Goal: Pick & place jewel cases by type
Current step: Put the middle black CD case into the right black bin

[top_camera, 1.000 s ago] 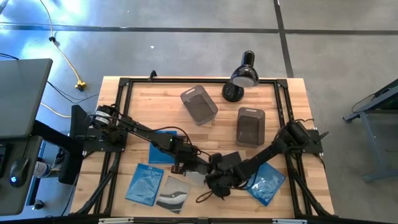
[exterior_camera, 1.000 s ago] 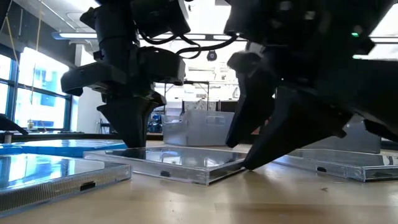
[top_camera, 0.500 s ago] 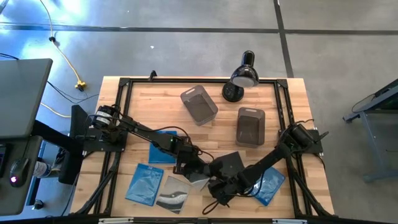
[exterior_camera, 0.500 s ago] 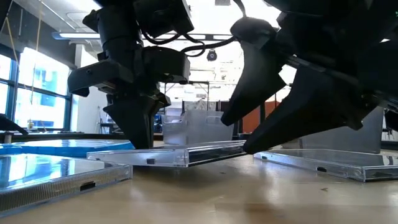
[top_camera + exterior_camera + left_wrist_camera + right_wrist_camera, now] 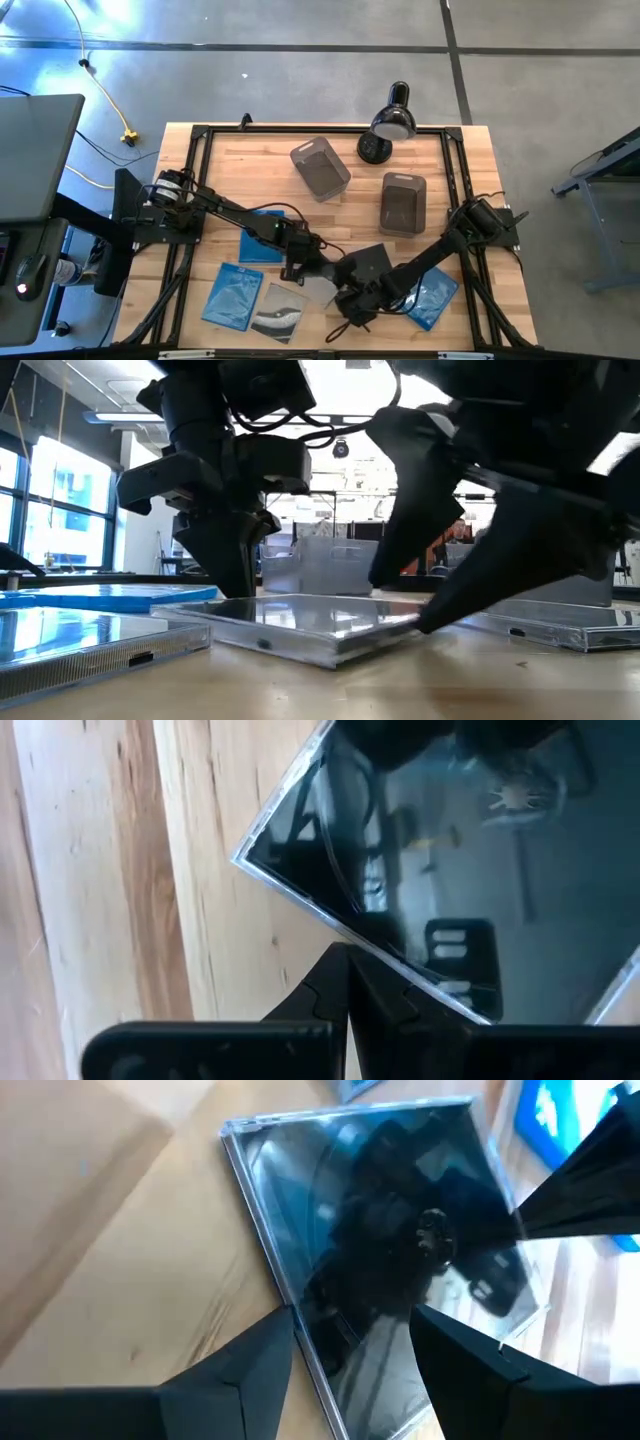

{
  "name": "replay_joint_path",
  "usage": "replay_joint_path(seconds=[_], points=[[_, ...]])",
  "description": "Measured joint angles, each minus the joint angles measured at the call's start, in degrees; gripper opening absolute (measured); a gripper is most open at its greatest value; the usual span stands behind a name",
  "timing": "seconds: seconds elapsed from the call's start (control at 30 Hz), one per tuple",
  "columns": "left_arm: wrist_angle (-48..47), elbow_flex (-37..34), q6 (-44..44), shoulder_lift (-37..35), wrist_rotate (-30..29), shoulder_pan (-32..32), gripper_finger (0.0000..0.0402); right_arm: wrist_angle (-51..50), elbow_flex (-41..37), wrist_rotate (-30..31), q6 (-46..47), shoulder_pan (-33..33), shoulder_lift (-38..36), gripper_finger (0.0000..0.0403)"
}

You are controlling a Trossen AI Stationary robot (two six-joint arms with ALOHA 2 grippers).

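Working the pick-up step on the table [image 5: 460, 160], by the look of things, with both arms meeting near its front middle; reaching in low from the left with the left arm [image 5: 225, 210], stretched long and slanting toward the centre; coming in from the right with the right arm [image 5: 440, 250], folded down flat across the front; leaving the tubs [image 5: 320, 168] well apart at the back, and the blue cases [image 5: 232, 295] lying flat out to the sides.

Handling one dark case [image 5: 368, 262], lying between the two grippers and, seen from the low view, tilting a little on the wood [image 5: 310, 622]; not being able to tell whether any edge is fully clear of the table.

Pressing down on one edge of it with the left gripper [image 5: 345, 965], fingers closed tight together into a single point and holding nothing; pointing almost straight down in the low view [image 5: 235, 585].

Straddling the opposite edge with the right gripper [image 5: 352, 1320], fingers spread wide to either side of the case's rim and not yet closing on it; angling in steeply from the side [image 5: 415, 600].

Judging the next move as calling for sliding those wide fingers further round the raised edge, pinching it, then easing off the left tip before lifting toward a tub; risking the thin case slipping flat again otherwise.
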Motion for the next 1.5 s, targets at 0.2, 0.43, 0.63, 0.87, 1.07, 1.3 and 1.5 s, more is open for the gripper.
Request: replay_joint_path(seconds=[0.2, 0.43, 0.63, 0.87, 1.07, 1.3, 1.5], points=[[1.2, 0.0, 0.0, 0.11, 0.49, -0.02, 0.0, -3.24, 0.21, -5.56, -1.0, -1.1, -0.28, 0.0197], [1.21, 0.0, 0.0, 0.11, 0.49, -0.02, 0.0, -2.45, 0.22, -8.05, -9.55, -1.14, -0.28, 0.0197], [1.18, 0.0, 0.0, 0.11, 0.47, -0.02, 0.0, -1.71, 0.19, -7.63, -18.21, -1.45, -0.26, 0.0197], [1.72, -0.11, -1.12, 0.11, 0.91, -0.02, 0.0, 0.11, -0.01, -8.71, -14.66, -3.92, -0.22, 0.0197], [1.51, -0.11, -1.29, 0.11, 1.3, 0.0, 0.0, 3.3, -0.09, -4.1, -14.6, -3.52, -0.13, 0.019], [1.58, -0.11, -1.29, 0.11, 1.24, 0.0, 0.0, 4.28, -0.04, -2.86, -13.36, -1.61, -2.4, 0.0175], [1.91, -0.11, -1.74, 0.11, 0.86, -0.02, 0.0, 4.17, 0.09, -1.98, -9.55, -0.9, -3.72, 0.0174]])
